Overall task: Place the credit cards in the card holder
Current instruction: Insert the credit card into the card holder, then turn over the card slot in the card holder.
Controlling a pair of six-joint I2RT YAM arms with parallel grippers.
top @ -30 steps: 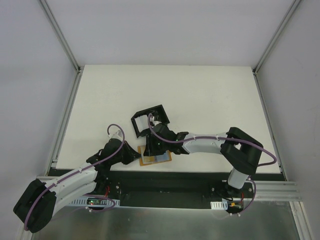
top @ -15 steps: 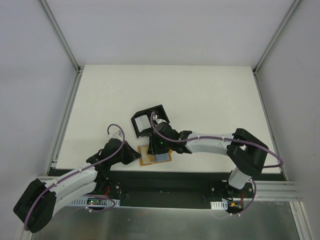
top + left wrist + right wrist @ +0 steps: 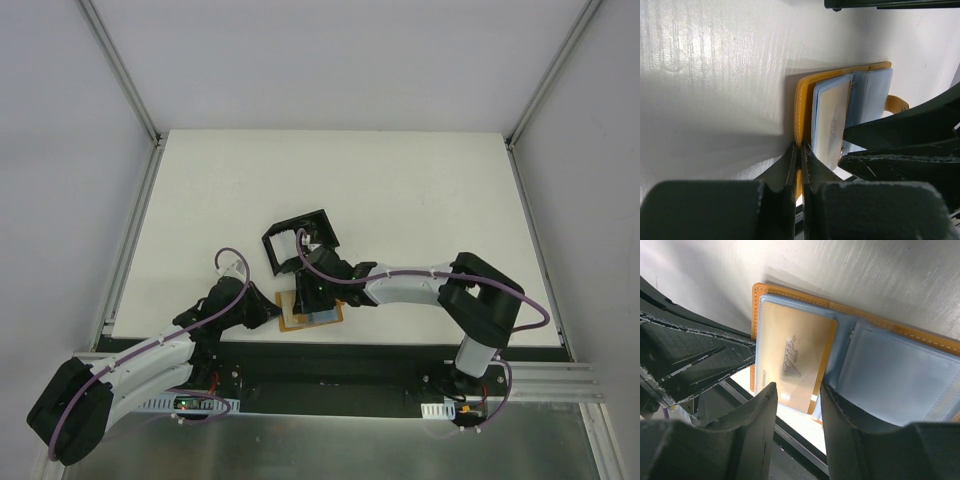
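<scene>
An open tan-orange wallet (image 3: pixel 312 316) with pale blue sleeves lies near the table's front edge. A tan-orange card (image 3: pixel 792 360) with dark lettering lies on its left sleeve; it also shows in the left wrist view (image 3: pixel 831 122). My left gripper (image 3: pixel 800 152) is shut on the wallet's orange edge (image 3: pixel 802 100). My right gripper (image 3: pixel 797 400) is open, its fingers astride the card's near edge, just above the wallet. In the top view it (image 3: pixel 316 294) is over the wallet. The black card holder (image 3: pixel 298 240) with its white ridged insert stands just behind the wallet.
The table's front edge and a black rail (image 3: pixel 330 360) run right below the wallet. The two grippers are close together, fingers nearly meeting over the wallet (image 3: pixel 690 360). White tabletop (image 3: pixel 420 190) stretches behind and to the right.
The right arm's elbow swung slightly right and came back; its gripper stayed over the wallet. The left gripper and the wallet have not moved.
</scene>
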